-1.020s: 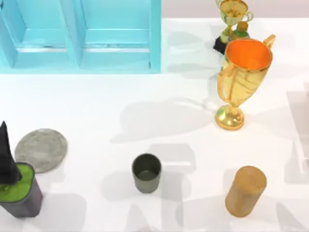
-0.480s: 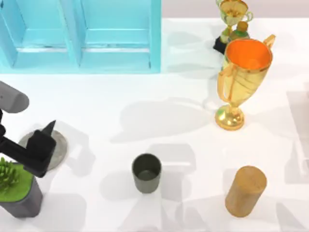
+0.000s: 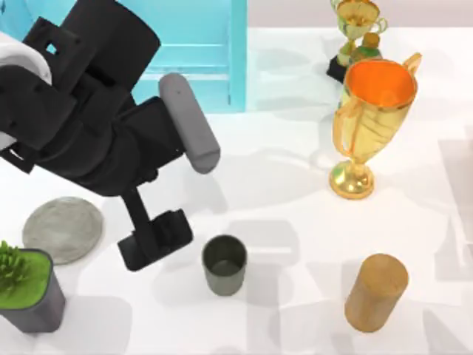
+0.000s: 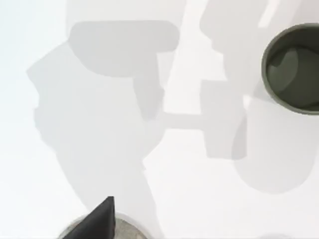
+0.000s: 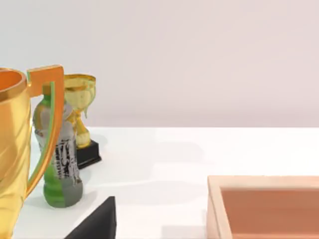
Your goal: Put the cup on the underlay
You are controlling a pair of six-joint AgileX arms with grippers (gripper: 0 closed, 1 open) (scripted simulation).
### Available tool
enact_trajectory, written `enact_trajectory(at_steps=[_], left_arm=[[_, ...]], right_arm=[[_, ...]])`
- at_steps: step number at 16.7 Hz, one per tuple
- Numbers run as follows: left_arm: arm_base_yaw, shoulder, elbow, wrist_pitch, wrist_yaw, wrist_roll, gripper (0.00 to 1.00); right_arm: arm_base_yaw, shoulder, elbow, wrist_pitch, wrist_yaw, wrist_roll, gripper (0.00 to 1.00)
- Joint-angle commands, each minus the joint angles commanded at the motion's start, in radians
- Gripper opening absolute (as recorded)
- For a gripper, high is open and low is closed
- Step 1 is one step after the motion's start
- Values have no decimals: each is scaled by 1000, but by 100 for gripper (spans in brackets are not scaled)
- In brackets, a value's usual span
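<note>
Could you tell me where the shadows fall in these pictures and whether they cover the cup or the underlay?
Top view: soft grey arm shadows spread over the table around the cup, while the underlay lies evenly lit beside the left gripper. Left wrist view: a broad gripper-shaped shadow crosses the white table, reaching toward the cup.

1. The worktop [image 3: 281, 148] is white and crossed by grey shadows.
2. The cup [image 3: 224, 264] stands upright near the front middle.
3. The underlay [image 3: 63, 229] lies flat at the left, well apart from the cup.
4. A dark square pot with a green plant [image 3: 27, 290] sits just in front of the underlay.
5. A tan wooden cylinder [image 3: 375, 292] stands front right.
6. A large gold trophy [image 3: 369, 122] stands at the right; behind it are a green bottle [image 3: 366, 49] and a smaller trophy [image 3: 353, 29].
7. A turquoise cabinet [image 3: 199, 55] occupies the back left.
</note>
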Motion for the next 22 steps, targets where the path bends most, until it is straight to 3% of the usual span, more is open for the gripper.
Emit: enact_trajectory(at_steps=[5, 10, 16, 22], left_arm=[[-145, 337, 262, -234, 0, 133, 100], [-203, 473, 365, -329, 0, 188, 100], [-199, 474, 347, -311, 0, 188, 100], [-197, 539, 166, -52, 0, 193, 100]], right_arm=[[0, 0, 0, 0, 0, 0, 100], [0, 0, 0, 0, 0, 0, 100], [0, 0, 0, 0, 0, 0, 100], [0, 0, 0, 0, 0, 0, 100]])
